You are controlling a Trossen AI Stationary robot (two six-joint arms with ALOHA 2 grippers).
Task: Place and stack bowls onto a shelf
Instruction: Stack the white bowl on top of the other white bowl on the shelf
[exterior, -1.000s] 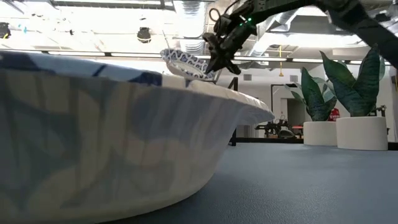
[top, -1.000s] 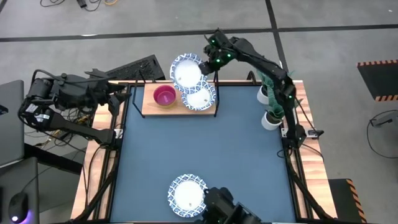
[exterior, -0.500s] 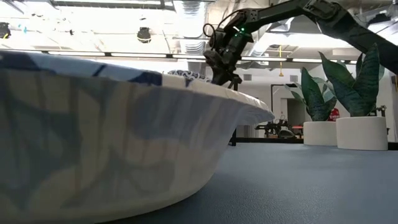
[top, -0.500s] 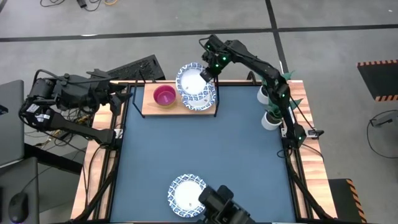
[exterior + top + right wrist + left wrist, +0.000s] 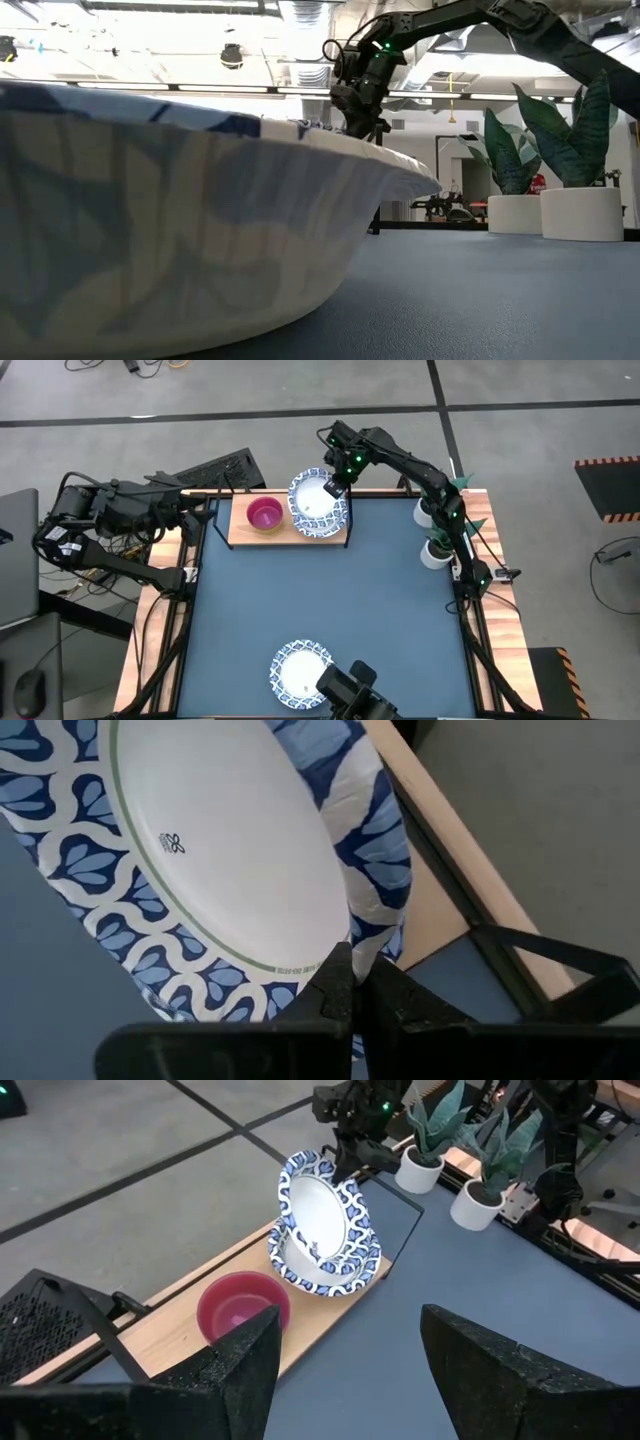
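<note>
A white bowl with a blue patterned rim [image 5: 316, 497] is in my right gripper [image 5: 335, 481] over the right end of the wooden shelf [image 5: 240, 528]. It also shows in the left wrist view [image 5: 315, 1205]. It tilts over a second such bowl [image 5: 335, 1272] that sits on the shelf board. A magenta bowl [image 5: 265, 514] sits on the board to its left. A third patterned bowl [image 5: 300, 671] rests on the table at the near edge and fills the low view [image 5: 200, 220]. My left gripper [image 5: 350, 1370] is open and empty, left of the shelf. My right gripper pinches the bowl's patterned rim [image 5: 366, 932] between its two fingers [image 5: 330, 992], one inside the bowl and one outside. It comes from the far right side, slanting down. The bowl is steeply tilted, held rim up, its lower edge [image 5: 318, 1252] down in the bowl beneath.
Two white plant pots [image 5: 432, 532] stand at the table's right edge. The shelf's black wire posts [image 5: 347, 528] rise at its corners. The blue table top [image 5: 330, 600] lies bare between the shelf and the near bowl.
My right gripper has carried the patterned bowl down and toward the near edge, from above the shelf's far edge to over the bowl on the shelf. The bowl stays held and tilted, and its lower edge has come down into that bowl.
</note>
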